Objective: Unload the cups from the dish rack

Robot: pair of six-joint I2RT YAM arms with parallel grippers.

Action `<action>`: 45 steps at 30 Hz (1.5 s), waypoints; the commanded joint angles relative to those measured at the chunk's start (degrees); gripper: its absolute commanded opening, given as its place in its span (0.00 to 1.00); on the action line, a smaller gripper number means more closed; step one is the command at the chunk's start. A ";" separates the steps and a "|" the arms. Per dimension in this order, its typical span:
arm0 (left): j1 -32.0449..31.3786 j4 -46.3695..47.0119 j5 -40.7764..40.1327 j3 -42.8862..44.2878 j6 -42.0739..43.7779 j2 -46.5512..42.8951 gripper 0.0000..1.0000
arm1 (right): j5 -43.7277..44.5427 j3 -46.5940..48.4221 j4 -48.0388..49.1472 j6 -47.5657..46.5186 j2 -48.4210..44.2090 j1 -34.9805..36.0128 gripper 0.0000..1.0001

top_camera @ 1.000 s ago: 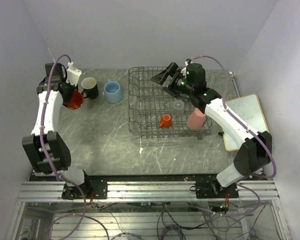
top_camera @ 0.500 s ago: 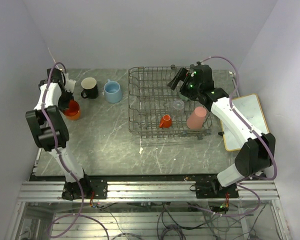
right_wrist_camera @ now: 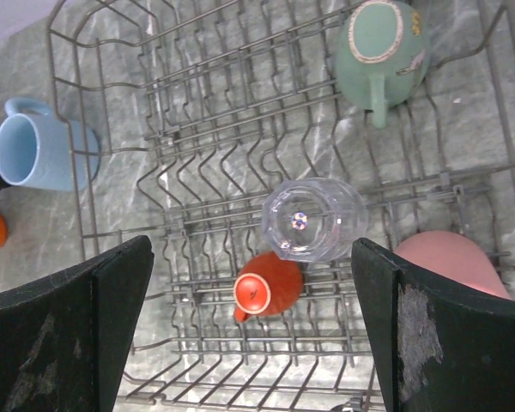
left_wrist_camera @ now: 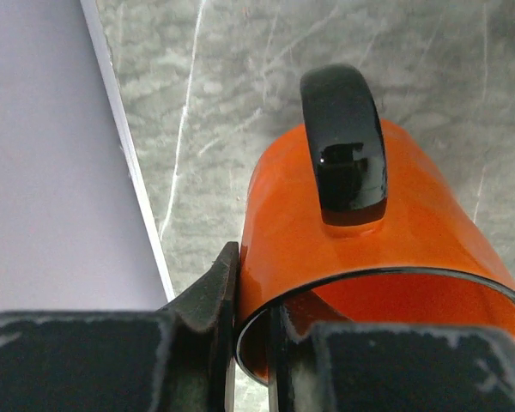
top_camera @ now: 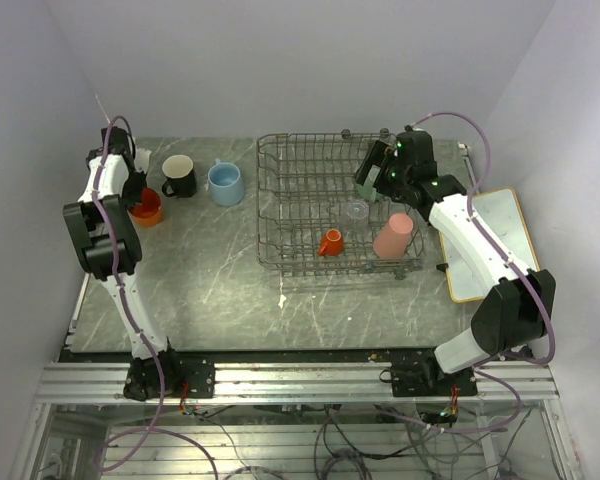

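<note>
Three mugs on the table, four cups left in the rack

The left gripper (left_wrist_camera: 249, 319) was clenched on the wall of the orange mug (left_wrist_camera: 352, 240), one finger outside and one inside the rim, at the far left edge of the table (top_camera: 210, 270). Whether the mug's base touched the stone could not be told. Just beside it stood the black mug (top_camera: 179, 175) and the light blue mug (top_camera: 224, 183), both outside the dish rack (top_camera: 280, 205).

The right gripper (right_wrist_camera: 251, 257) hung above the rack with its jaws spread wide, grasping nothing. Under it sat the clear glass (right_wrist_camera: 313, 219), with the tiny orange cup (right_wrist_camera: 266, 287) on its side just nearer. The pink tumbler (right_wrist_camera: 451, 257) leaned in the near right corner and the pale green cup (right_wrist_camera: 382, 43) lay at the far side, handle pointing inward.

The glass looked the most delicate: smooth, slippery and breakable, so a gentle pinch across its wall or rim would suit it, lifted straight up clear of the tines. The tiny cup seemed light and apt to roll. The tumbler looked like plastic, forgiving of a firmer squeeze around its body
</note>
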 commanded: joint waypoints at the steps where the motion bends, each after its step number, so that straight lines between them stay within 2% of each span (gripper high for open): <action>1: -0.62 2.27 0.62 4.37 -2.54 3.36 0.07 | 3.22 0.24 -1.96 -2.78 -1.19 -0.96 1.00; 4: -0.62 1.37 2.19 5.88 -2.77 4.49 0.08 | 4.59 0.20 -2.43 -3.74 -0.27 -1.29 1.00; 9: -0.72 2.35 2.00 4.66 -2.62 3.34 0.36 | 8.56 1.03 -3.63 -5.60 2.06 -1.39 1.00; 11: -0.72 3.85 1.18 3.34 -2.69 2.05 0.42 | 10.01 1.15 -3.38 -6.07 2.82 -1.39 1.00; 19: -0.72 4.19 1.32 3.62 -2.54 -2.20 0.56 | 15.37 3.93 -2.05 -6.07 7.75 -1.09 1.00; 23: -0.72 3.39 2.06 4.07 -2.31 -6.43 0.75 | 17.63 6.58 -1.55 -6.91 11.89 0.22 0.97; 25: -0.72 1.95 3.37 4.81 -2.23 -9.73 0.93 | 19.58 8.49 -1.94 -7.64 14.30 0.91 0.93; 26: -0.70 0.81 4.22 5.33 -2.10 -11.12 0.98 | 20.46 9.78 -2.41 -8.05 15.58 1.11 0.92; 31: -0.72 -7.21 10.13 7.75 -0.38 -17.80 1.00 | 23.92 16.70 -5.20 -10.65 22.26 1.32 0.83; 36: -0.85 -12.17 15.80 6.32 1.12 -23.87 1.00 | 24.35 20.49 -6.88 -12.70 27.04 1.22 0.75; 45: -4.40 -14.03 21.06 -0.43 1.24 -31.11 1.00 | 24.19 21.44 -7.19 -13.37 34.23 1.16 0.72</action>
